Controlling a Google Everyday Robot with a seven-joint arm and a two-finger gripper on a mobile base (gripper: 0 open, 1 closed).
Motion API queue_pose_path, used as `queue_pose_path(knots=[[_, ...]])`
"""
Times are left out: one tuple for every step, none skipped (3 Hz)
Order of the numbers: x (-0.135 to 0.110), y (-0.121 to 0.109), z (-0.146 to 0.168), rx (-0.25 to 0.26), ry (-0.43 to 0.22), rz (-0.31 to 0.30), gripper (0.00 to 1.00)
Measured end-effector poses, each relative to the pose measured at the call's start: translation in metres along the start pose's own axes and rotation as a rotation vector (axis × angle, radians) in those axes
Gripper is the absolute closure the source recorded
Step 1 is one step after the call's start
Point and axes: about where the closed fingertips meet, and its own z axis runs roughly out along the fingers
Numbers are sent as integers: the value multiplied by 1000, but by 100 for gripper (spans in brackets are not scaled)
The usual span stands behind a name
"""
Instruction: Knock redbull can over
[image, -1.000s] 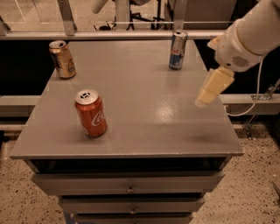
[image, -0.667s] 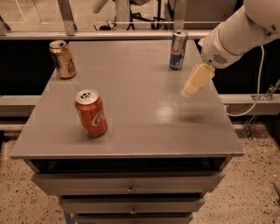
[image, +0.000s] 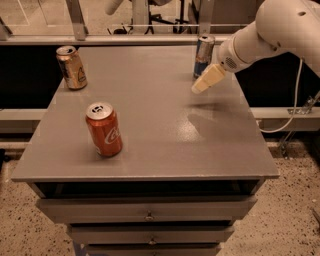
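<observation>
The redbull can is slim, blue and silver, and stands upright at the far right of the grey table. My gripper hangs from the white arm that comes in from the upper right. Its cream-coloured tip sits just in front of the can, slightly to the can's right, a little above the tabletop. It does not appear to touch the can.
A red cola can stands upright at the front left. A gold can stands upright at the far left. The table has drawers below its front edge. A railing and dark gaps lie behind and beside the table.
My gripper has moved left and toward the back of the table, closing in on the redbull can. The cans have not moved.
</observation>
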Motion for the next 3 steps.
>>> queue_pose_path(knots=[[-6,-19,25,9,-103,75,0],[-9,-22,37,-23,-183,93,0],[-11,-24,48,-104,-322,93,0]])
